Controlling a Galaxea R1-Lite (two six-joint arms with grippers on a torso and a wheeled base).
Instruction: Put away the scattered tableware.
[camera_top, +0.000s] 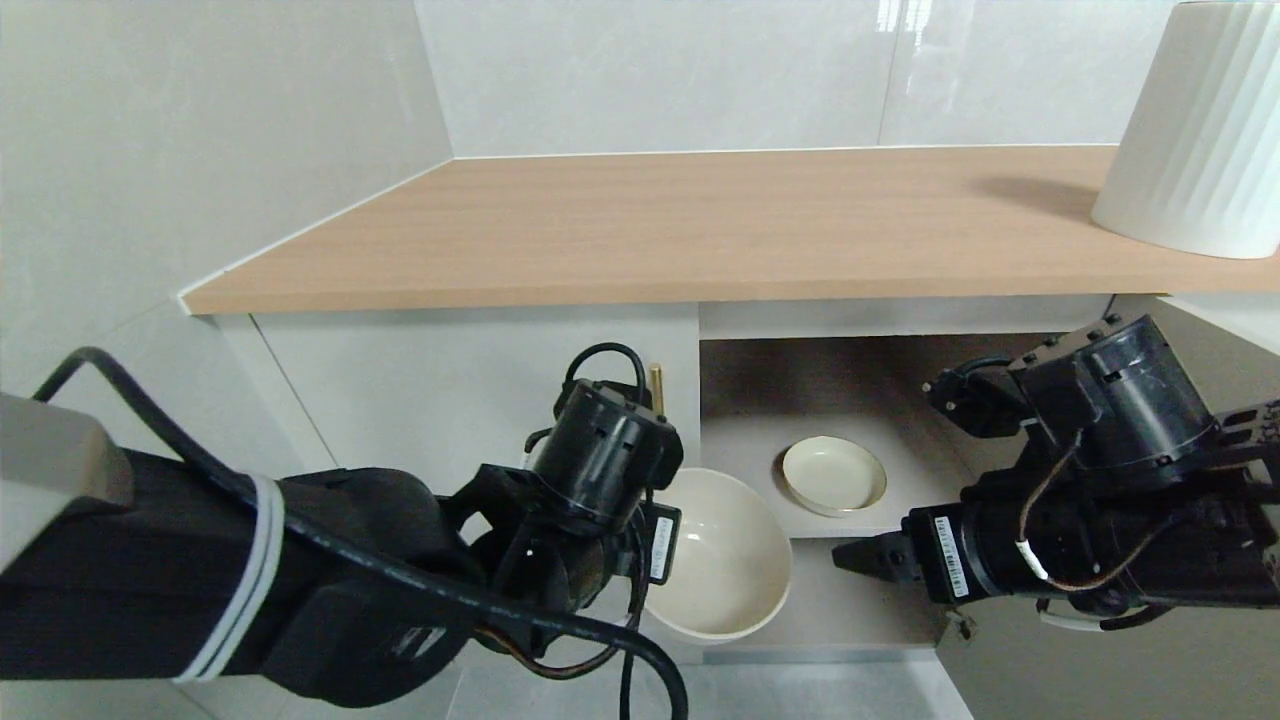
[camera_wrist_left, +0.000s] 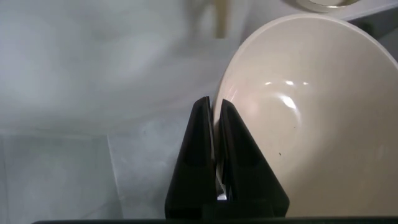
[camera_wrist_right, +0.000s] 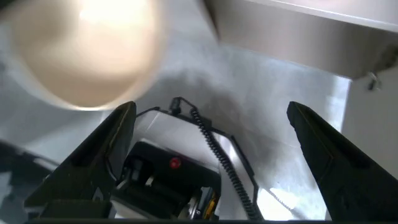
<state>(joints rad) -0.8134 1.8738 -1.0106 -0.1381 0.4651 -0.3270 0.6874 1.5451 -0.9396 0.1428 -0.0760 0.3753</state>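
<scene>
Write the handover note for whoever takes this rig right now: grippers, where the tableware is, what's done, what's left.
Left gripper: shut on the rim of the big bowl, holding it at the open front of the cabinet.
Right gripper: open and empty, low at the cabinet's right side.
Small dish: lying on the shelf inside the cabinet.
Done: the dish looks put away.
Left: set the bowl inside and let go. Whether it rests on anything can't be told.
</scene>
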